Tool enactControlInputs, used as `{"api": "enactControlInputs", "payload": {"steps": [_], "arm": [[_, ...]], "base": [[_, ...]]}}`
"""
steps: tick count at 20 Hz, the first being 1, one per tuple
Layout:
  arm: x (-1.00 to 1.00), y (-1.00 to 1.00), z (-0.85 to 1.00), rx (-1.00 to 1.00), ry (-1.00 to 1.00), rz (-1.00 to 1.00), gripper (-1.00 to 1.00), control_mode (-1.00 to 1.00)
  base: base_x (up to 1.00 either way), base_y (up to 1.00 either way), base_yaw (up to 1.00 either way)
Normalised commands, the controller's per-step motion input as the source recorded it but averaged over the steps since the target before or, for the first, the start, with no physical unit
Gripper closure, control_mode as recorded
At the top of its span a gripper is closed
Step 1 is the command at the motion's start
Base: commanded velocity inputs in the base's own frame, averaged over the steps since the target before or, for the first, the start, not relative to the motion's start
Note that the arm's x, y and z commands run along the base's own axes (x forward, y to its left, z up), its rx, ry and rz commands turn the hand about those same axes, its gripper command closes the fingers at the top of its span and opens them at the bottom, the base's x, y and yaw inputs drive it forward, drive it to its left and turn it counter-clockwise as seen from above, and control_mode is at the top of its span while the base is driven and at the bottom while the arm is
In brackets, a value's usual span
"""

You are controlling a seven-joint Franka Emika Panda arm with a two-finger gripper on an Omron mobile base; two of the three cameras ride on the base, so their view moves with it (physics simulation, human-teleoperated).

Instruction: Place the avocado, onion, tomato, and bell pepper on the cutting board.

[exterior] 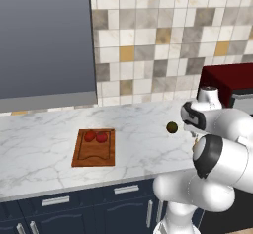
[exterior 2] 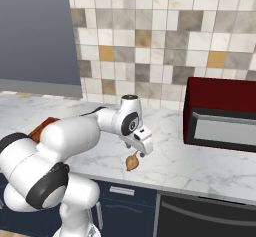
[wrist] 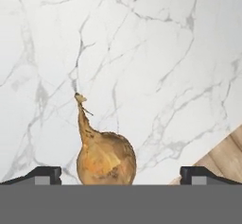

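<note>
The tan onion (wrist: 105, 159), its thin stem pointing up the hand view, lies on the white marble counter near its front edge. My gripper (wrist: 120, 176) hangs just above it, open, with one fingertip (wrist: 45, 175) on each side and clear of the bulb. From the right base view the gripper (exterior 2: 139, 153) is over the onion (exterior 2: 132, 162). The dark green avocado (exterior: 172, 127) rests on the counter left of my arm. Further left lies the cutting board (exterior: 94, 149), carrying one red item (exterior: 89, 136) beside a second red item (exterior: 102, 137); I cannot tell tomato from bell pepper.
A dark red microwave (exterior 2: 222, 113) stands on the counter to the right of the onion. The counter's front edge (wrist: 222, 142) runs close by the onion, with wooden floor beyond it. A tiled wall backs the counter, with a grey cabinet (exterior: 47, 40) above its left part.
</note>
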Motion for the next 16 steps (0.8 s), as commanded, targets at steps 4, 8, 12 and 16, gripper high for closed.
{"api": "enactControlInputs", "payload": {"steps": [4, 8, 12, 16], "arm": [[0.00, 0.00, -0.09, 0.02, -0.03, 0.02, -1.00, -1.00], [0.00, 0.03, -0.07, 0.01, -0.03, 0.01, -1.00, -1.00], [0.00, 0.17, -0.11, 0.00, -0.02, 0.00, -1.00, -1.00], [-0.05, 0.13, -0.17, 0.00, 0.00, 0.01, -1.00, -1.00]], "base": [[0.00, 0.00, 0.00], [0.00, 0.00, 0.00], [0.00, 0.00, 0.00], [0.00, 0.00, 0.00]]}}
